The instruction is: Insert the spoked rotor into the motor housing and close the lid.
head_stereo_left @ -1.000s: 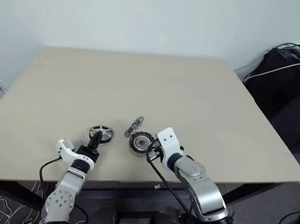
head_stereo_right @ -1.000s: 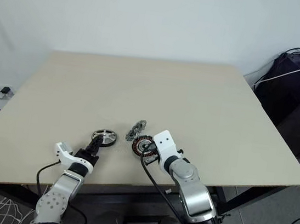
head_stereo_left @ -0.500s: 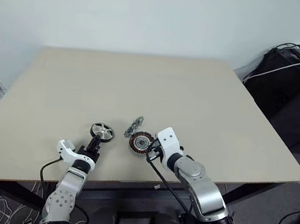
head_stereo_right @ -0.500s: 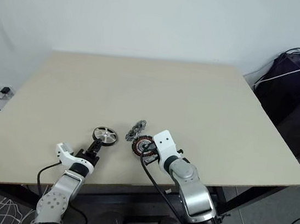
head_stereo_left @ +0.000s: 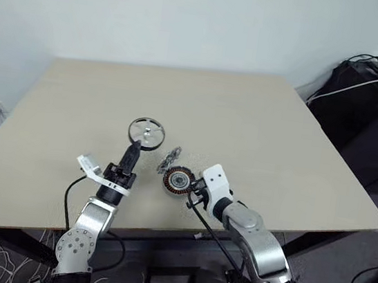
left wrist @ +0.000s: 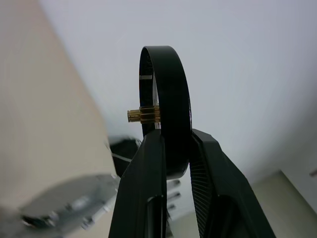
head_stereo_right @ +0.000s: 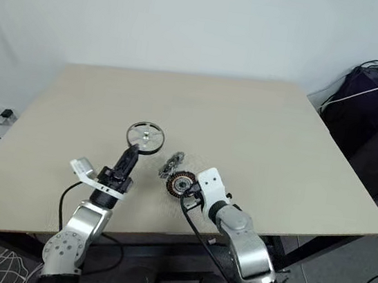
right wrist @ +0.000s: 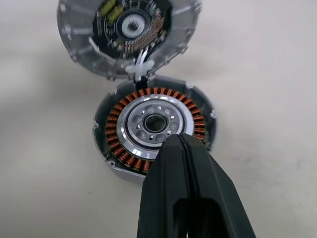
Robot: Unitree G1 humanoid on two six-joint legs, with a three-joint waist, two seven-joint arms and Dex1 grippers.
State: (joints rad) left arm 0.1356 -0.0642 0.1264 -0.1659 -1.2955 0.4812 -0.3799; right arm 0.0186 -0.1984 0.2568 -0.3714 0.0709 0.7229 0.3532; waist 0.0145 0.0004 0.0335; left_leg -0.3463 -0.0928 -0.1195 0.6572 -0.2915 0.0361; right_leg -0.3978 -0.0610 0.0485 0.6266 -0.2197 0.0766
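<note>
Your left hand [head_stereo_left: 132, 151] pinches the stiff, light spoked rotor [head_stereo_left: 146, 133] by its rim; right hand [right wrist: 181, 144], closed, hovers above the motor housing [right wrist: 153, 126]

Bright metal and copper on pale matt wood

The spoked rotor [head_stereo_left: 146, 133] shines silver; the motor housing [right wrist: 154, 126] shows glossy copper windings around polished metal; the table [head_stereo_left: 259, 137] looks smooth, matt pale wood.

wall [head_stereo_left: 191, 16]: plain white | table [head_stereo_left: 259, 137]: pale wood | right: black bags [head_stereo_left: 368, 102], white cable [head_stereo_left: 349, 86]
</note>
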